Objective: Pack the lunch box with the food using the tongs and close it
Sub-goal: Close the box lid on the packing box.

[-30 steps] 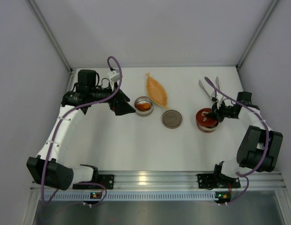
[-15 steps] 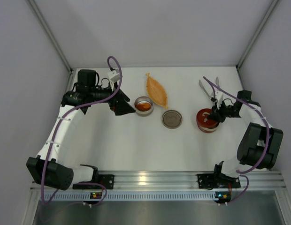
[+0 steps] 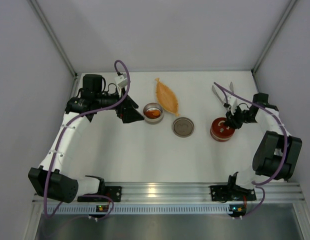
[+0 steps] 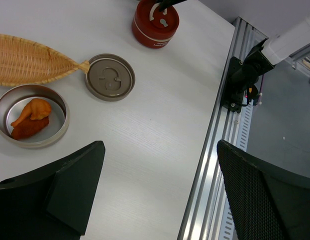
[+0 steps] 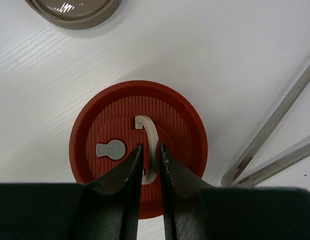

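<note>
The round metal tin (image 3: 153,113) (image 4: 59,135) of the lunch box holds orange-brown food lumps (image 4: 29,118). Its flat grey lid (image 3: 183,127) (image 4: 110,77) lies beside it. A red container (image 3: 221,129) (image 4: 155,23) stands to the right, its red ribbed lid (image 5: 185,150) carrying a grey loop handle (image 5: 154,137). My right gripper (image 3: 231,121) (image 5: 151,146) hovers over that lid, jaws a narrow gap apart astride the handle, holding nothing. The silver tongs (image 3: 222,95) (image 5: 275,145) lie on the table behind it. My left gripper (image 3: 130,111) (image 4: 160,150) is wide open just left of the tin.
An orange woven leaf-shaped dish (image 3: 166,96) (image 4: 25,59) lies behind the tin with nothing in it. The aluminium rail (image 3: 165,192) (image 4: 215,150) runs along the near table edge. White walls close in the back and sides.
My right gripper has shifted a little, still over the red lid, and its jaws have parted slightly. The left arm has not moved.
</note>
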Robot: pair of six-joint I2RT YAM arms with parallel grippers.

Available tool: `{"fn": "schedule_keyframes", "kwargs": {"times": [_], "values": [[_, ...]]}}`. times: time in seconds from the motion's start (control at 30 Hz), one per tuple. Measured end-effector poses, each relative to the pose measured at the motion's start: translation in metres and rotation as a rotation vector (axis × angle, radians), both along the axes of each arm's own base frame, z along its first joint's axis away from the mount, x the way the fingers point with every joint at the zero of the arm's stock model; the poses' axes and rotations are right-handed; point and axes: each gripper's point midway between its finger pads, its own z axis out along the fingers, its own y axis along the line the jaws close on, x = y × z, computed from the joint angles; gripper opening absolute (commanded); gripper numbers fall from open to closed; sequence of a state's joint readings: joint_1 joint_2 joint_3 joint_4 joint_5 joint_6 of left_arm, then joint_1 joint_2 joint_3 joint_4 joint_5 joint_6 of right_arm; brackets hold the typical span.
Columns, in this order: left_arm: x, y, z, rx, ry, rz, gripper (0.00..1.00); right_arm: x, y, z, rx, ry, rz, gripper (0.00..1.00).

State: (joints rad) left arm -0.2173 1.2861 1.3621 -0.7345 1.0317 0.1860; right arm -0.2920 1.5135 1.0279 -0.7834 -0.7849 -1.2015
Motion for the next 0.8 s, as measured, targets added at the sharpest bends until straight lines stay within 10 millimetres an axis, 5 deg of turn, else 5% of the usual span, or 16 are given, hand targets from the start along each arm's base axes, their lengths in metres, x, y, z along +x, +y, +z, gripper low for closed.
{"fn": "schedule_keyframes", "kwargs": {"times": [0.13,0.43,0.8], "values": [[0.001,0.0,0.0,0.0,0.002,0.0,0.98,0.001,0.001,0.002,-0.034,-0.005,0.024,0.01],[0.002,-0.001,-0.001,0.002,0.002,-0.002,0.98,-0.007,-0.005,0.002,-0.106,0.019,0.07,0.0],[0.002,0.0,-0.002,0.005,0.001,-0.005,0.98,-0.007,0.0,0.001,-0.213,0.048,0.152,0.27]]}}
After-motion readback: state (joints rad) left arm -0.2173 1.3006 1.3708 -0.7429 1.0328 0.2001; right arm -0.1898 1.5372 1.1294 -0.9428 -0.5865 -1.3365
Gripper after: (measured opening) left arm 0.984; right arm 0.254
